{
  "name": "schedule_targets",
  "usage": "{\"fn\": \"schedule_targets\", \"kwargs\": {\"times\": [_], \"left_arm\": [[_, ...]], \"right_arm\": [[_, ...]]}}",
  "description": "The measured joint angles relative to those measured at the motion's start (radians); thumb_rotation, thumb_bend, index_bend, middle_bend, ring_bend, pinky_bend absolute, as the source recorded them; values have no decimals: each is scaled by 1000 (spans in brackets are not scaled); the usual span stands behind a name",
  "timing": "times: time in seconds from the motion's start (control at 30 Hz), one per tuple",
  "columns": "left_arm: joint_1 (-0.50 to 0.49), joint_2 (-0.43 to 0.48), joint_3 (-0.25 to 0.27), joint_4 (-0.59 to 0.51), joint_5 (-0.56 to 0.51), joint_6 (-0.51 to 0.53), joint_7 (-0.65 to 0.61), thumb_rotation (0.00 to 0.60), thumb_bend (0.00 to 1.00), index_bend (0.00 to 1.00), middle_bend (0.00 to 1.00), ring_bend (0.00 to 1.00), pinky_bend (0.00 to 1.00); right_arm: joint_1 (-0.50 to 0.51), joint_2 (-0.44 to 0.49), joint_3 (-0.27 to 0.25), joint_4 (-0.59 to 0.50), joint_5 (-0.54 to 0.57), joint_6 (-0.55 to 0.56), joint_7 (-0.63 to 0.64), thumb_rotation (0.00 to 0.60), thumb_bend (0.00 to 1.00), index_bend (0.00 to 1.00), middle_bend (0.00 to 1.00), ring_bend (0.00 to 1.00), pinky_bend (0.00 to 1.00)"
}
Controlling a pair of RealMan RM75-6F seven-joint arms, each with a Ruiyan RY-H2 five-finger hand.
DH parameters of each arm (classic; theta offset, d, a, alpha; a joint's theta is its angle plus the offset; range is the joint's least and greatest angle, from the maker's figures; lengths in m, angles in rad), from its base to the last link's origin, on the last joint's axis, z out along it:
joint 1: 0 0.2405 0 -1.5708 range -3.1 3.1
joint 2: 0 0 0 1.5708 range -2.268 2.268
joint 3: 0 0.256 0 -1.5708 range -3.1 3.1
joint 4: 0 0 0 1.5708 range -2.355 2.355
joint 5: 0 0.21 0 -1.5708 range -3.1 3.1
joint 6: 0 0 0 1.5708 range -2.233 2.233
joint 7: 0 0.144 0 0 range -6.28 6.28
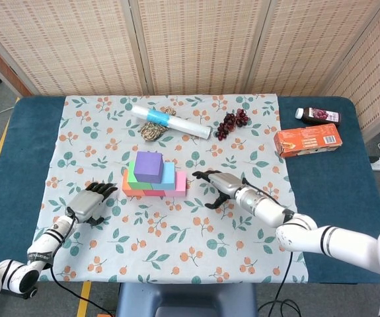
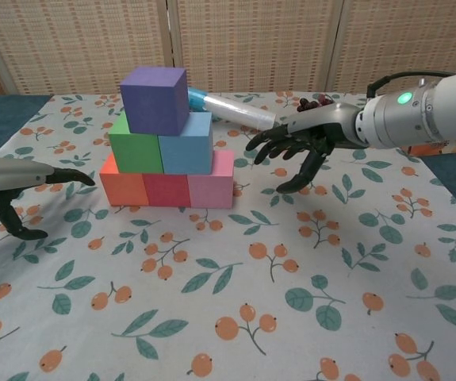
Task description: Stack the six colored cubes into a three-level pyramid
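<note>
The left hand (image 2: 21, 194) hovers low beside the pyramid (image 2: 166, 143), fingers spread and holding nothing, near but not touching. The six cubes stand stacked on the table (image 1: 31, 142): three at the base, green and blue above, purple (image 2: 155, 99) on top, so the build looks complete. The right hand (image 2: 295, 151) is also open and empty, flanking the pink end, probably to square up the stack.

The surface (image 1: 28, 132) is dark blue and carries a floral cloth (image 1: 242, 251) over its middle. On the cloth lie the cube pyramid (image 1: 154, 175), a plastic-wrapped roll (image 1: 171, 121), a twine ball (image 1: 152, 131) and a grape bunch (image 1: 232, 123). An orange box (image 1: 308, 140) and a small bottle (image 1: 318, 115) lie directly on the bare blue area at the right.
</note>
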Motion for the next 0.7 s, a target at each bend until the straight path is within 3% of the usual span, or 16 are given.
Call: {"fn": "schedule_targets", "kwargs": {"times": [0.3,0.7], "left_arm": [[-11,-19,-12,19,-8,-18,1,600,325,29,0,0,7],[-20,-34,-16,46,0,-36,-14,600,324,30,0,0,7]], "right_arm": [[17,-47,-2,39,6,2,1,600,238,0,85,0,0],[45,-29,-33,49,53,-38,-13,600,239,0,86,0,0]]}}
